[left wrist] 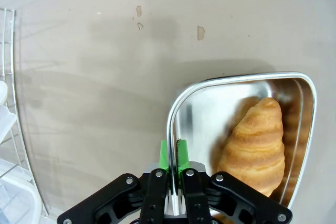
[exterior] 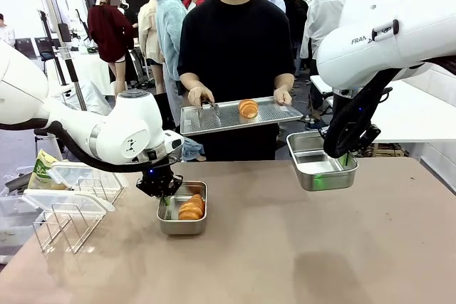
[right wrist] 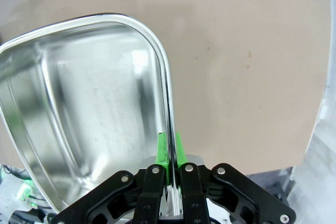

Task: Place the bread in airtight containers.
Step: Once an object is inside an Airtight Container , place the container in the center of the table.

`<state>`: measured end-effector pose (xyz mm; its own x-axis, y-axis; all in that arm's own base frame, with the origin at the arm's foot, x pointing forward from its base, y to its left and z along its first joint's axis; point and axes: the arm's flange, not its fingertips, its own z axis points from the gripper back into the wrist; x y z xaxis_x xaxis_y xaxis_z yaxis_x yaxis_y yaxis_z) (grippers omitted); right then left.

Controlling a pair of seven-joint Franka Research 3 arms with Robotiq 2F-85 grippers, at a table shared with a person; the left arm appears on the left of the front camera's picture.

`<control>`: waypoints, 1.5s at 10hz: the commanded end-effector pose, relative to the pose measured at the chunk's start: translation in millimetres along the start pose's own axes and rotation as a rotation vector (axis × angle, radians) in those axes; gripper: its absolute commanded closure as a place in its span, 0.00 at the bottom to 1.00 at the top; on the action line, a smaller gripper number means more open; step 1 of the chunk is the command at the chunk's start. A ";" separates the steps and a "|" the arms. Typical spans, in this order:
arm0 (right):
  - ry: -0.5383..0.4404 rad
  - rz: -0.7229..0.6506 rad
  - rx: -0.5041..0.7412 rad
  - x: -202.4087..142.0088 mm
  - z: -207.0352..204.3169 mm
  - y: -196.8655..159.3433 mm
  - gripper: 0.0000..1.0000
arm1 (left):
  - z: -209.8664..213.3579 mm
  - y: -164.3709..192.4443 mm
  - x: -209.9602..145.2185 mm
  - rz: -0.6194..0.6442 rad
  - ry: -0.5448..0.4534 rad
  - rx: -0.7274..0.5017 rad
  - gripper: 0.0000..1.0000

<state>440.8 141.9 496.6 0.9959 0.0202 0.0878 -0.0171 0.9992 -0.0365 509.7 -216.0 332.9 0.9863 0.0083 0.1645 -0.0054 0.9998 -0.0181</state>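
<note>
One bread roll (exterior: pixel 191 206) lies in the left steel tin (exterior: pixel 182 227) on the table. My left gripper (exterior: pixel 164 197) is shut on that tin's left rim; its wrist view shows the green pads (left wrist: pixel 163 155) pinching the rim (left wrist: pixel 220 81) beside the roll (left wrist: pixel 257 148). The second roll (exterior: pixel 248 108) rests on a perforated tray (exterior: pixel 214 124) that the person holds at the far side. My right gripper (exterior: pixel 345 161) is shut on the right rim of the other tin (exterior: pixel 315 169), which is empty (right wrist: pixel 89 103) and appears held well above the table near its far edge.
The person's hand holds tongs (exterior: pixel 207 109) over the tray. A wire rack (exterior: pixel 68 222) with clear plastic lids (exterior: pixel 71 174) stands at the table's left edge, close to my left arm; the rack (left wrist: pixel 9 103) also shows in the left wrist view.
</note>
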 end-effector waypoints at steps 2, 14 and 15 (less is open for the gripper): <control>-0.004 0.000 -0.001 -2.6 1.2 -0.6 1.00 | -2.3 -2.2 3.8 0.020 0.011 -0.010 0.37; -0.004 0.000 -0.001 -2.6 1.2 -0.6 1.00 | 1.8 5.3 3.4 0.019 0.035 0.018 0.00; -0.004 0.000 -0.001 -2.6 1.2 -0.6 1.00 | 1.8 5.3 3.4 0.019 0.035 0.018 0.00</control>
<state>440.8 141.8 496.6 0.9959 0.0202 0.0877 -0.0171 0.9992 -0.0365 512.3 -211.2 334.9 0.9914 0.0286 0.1279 -0.0281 0.9996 -0.0056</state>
